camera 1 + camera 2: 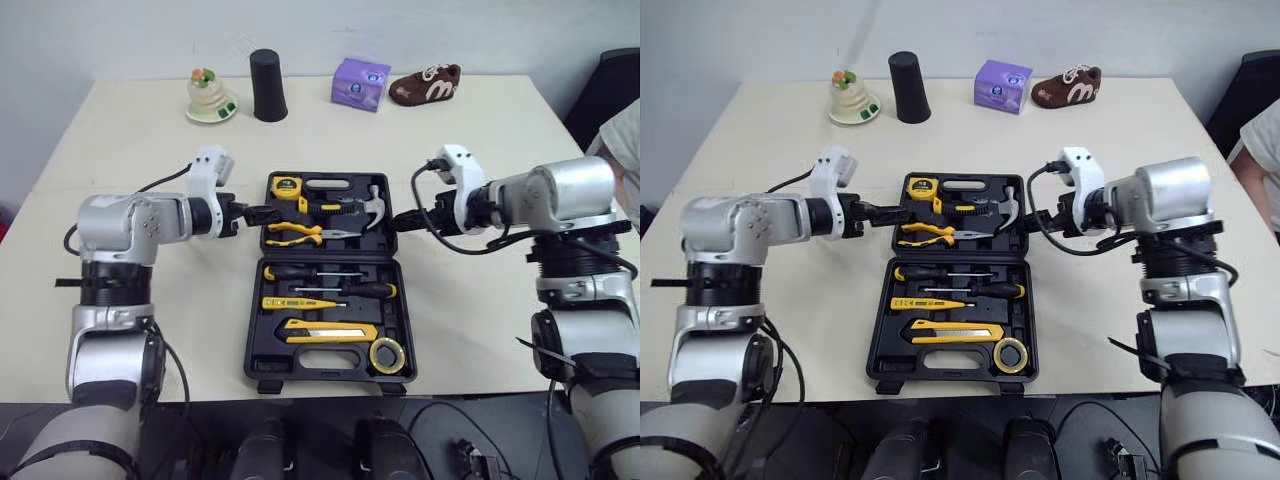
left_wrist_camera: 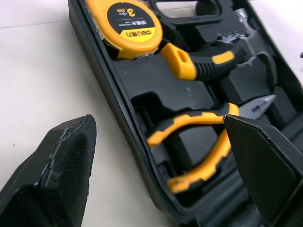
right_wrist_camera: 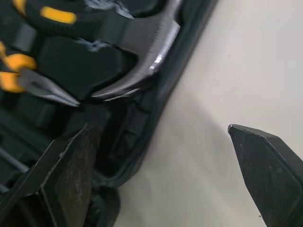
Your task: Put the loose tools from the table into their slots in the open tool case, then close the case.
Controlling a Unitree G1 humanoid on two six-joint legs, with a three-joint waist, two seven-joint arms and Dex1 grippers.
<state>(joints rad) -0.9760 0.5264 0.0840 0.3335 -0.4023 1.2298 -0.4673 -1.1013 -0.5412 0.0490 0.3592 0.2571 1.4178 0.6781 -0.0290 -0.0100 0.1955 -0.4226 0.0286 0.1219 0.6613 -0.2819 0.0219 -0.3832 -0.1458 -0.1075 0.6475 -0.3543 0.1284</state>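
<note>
The tool case (image 1: 320, 374) lies open mid-table (image 1: 130, 150), and its tools (image 1: 320, 331) look tucked in. The left claw (image 1: 262, 214) and right claw (image 1: 402, 222) gape wide at its far half's sides, holding nothing, likely ready to fold it shut.

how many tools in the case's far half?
3: tape measure far left, hammer right, pliers nearest the robot. Left gripper and right gripper overlap its edges; something small may hide there.

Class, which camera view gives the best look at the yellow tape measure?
The left wrist view: the tape measure sits close, printed face up, top edge cropped. Both eye views show it whole, farther off, in the case's far left corner. The right wrist view faces the hammer head.
</note>
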